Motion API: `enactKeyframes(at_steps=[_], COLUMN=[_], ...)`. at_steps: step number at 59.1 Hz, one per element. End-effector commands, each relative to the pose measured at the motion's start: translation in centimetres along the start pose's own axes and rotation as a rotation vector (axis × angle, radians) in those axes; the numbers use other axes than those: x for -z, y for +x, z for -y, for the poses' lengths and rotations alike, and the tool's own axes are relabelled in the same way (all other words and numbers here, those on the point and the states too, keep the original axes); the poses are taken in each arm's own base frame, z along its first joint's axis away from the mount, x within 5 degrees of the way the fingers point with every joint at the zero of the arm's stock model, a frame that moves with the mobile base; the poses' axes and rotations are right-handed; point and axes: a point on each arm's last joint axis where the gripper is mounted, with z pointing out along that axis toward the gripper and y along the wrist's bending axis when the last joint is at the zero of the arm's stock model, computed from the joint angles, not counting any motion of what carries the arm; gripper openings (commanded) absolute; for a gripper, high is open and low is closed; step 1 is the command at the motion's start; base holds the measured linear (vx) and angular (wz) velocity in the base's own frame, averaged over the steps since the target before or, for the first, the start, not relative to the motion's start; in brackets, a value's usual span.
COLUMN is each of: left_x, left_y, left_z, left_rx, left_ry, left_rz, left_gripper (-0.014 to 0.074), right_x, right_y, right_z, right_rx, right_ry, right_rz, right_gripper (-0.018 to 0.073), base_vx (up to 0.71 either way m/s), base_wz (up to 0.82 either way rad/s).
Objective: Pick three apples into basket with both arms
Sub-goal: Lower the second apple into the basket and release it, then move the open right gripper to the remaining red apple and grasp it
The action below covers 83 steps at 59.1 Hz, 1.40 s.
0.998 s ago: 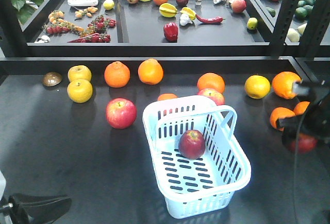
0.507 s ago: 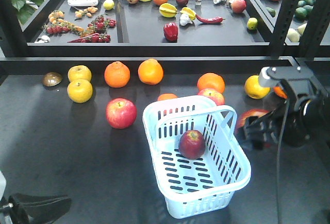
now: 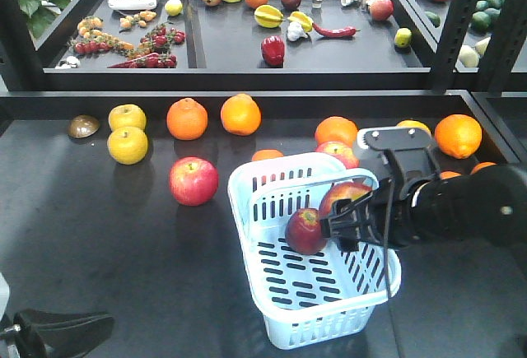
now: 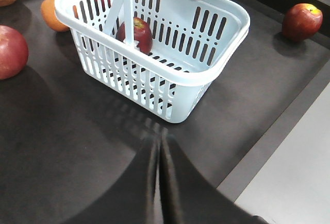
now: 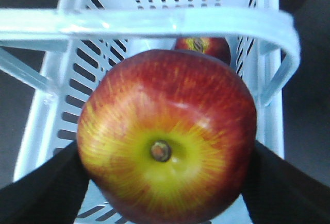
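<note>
The pale blue basket [image 3: 247, 181] stands at the table's middle, with one dark red apple [image 3: 305, 230] lying inside it. My right gripper [image 3: 347, 220] is opening to let go of a second dark red apple [image 3: 347, 195] at the basket's right side. In the right wrist view this apple [image 5: 166, 136] fills the frame, stem end towards the camera, with the basket handle [image 5: 154, 20] above it. A third dark red apple [image 4: 301, 21] lies on the table beyond the basket. My left gripper [image 4: 159, 142] is shut and empty, low near the front edge.
A pinkish-red apple [image 3: 193, 181] lies left of the basket and another [image 3: 338, 152] behind it. Oranges [image 3: 240, 113] and yellow fruit [image 3: 128, 145] line the back of the table. A raised shelf [image 3: 247, 78] of mixed produce runs behind.
My right arm has swung left from the table's right side, carrying the apple until it is over the basket. The left arm has not moved.
</note>
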Motion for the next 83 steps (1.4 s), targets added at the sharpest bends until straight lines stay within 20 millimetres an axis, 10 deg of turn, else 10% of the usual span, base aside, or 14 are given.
enactKeyframes(at_steps=[1, 6, 24, 47, 70, 83], left_x=[0.3, 0.3, 0.3, 0.3, 0.3, 0.3], left_y=[-1.2, -1.2, -1.2, -1.2, -1.3, -1.3], left_z=[-0.1, -0.1, -0.1, -0.1, 0.0, 0.1], left_rx=[0.025, 0.025, 0.025, 0.027, 0.051, 0.072], left_ry=[-0.017, -0.017, -0.017, -0.016, -0.007, 0.0], left_rz=[0.069, 0.069, 0.069, 0.069, 0.075, 0.081], left_gripper=[-0.0006, -0.0006, -0.0006, -0.0006, -0.0006, -0.0006], right_x=[0.2, -0.4, 0.6, 8.1, 12.2, 12.7], right_y=[-1.3, -1.0, -0.7, 1.4, 3.1, 5.0], right_z=[0.0, 0.0, 0.0, 1.3, 8.0, 13.4], right_rx=[0.005, 0.017, 0.034, 0.062, -0.194, -0.415], right_ry=[0.0, 0.005, 0.004, 0.202, 0.57, 0.577], right_rz=[0.085, 0.049, 0.022, -0.073, -0.042, -0.139], right_gripper=[0.0631, 0.073, 0.0642, -0.0019, 0.0033, 0.0336], base_vx=[0.0, 0.0, 0.0, 0.0, 0.0, 0.0], base_wz=[0.0, 0.0, 0.0, 0.0, 0.0, 0.0])
